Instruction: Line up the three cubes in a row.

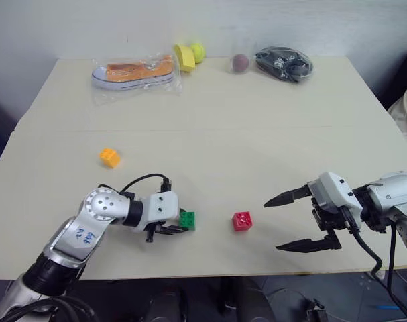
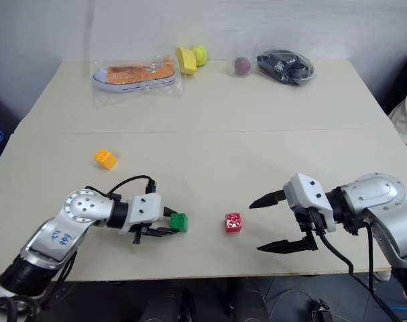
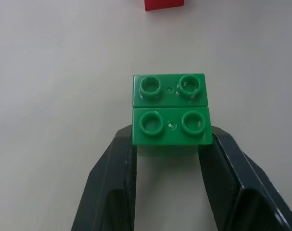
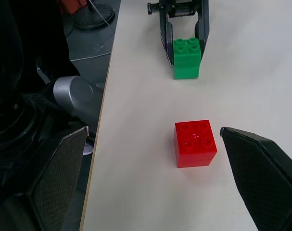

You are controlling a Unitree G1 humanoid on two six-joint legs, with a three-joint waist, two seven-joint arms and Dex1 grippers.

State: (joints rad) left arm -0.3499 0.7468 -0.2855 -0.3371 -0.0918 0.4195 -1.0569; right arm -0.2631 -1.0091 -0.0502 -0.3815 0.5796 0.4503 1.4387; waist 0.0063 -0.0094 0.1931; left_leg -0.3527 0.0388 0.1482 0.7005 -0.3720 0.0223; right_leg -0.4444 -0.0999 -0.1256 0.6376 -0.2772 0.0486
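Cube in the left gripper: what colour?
Green; the left gripper is shut on the green cube, clearest in the left wrist view.

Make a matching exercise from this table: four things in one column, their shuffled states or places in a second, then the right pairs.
Things:
1. green cube
2. red cube
3. orange-yellow cube
4. right pincer

States:
A. open, empty, pointing at the red cube
B. alone, farther up the table on the left
C. clamped in the shut left pincer
D. free on the table between both pincers

Pairs: 1-C, 2-D, 3-B, 4-A
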